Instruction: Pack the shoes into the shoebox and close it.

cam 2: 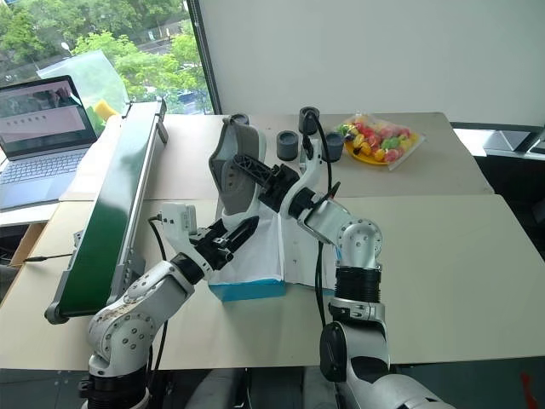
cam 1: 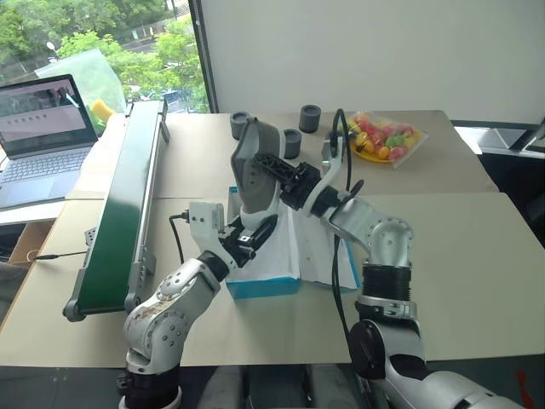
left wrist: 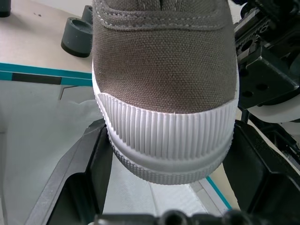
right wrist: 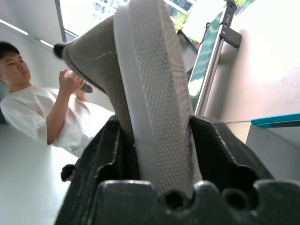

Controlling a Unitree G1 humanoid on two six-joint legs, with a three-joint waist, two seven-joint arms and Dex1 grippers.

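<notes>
— While the laptop [cam 1: 41,136] sits open at the far left beside the long green conveyor [cam 1: 123,213], what does the left gripper [cam 1: 247,239] hold?
— Its black fingers stand on either side of the sneaker's toe, and the left wrist view shows grey woven canvas above a white ribbed rubber bumper lying between them. They press it.
— And the shoe [cam 1: 255,166] itself?
— It stands nearly upright over the shoebox [cam 1: 264,285], heel up, toe down. The sole is pale and finely stippled.
— The box?
— Bright blue card, white inside with crumpled white paper, lid folded open toward the right side. A dark band shows on it, but no lettering can be read.
— The right gripper [cam 1: 274,175]?
— Its fingers are closing on the sole's edges about midway along.
— Farther right?
— Dark grey round cups [cam 1: 310,118] and a clear bag of bright sweets [cam 1: 385,138] on the tan table [cam 1: 477,256]. In the right wrist view a person in a white tee sits behind.
</notes>
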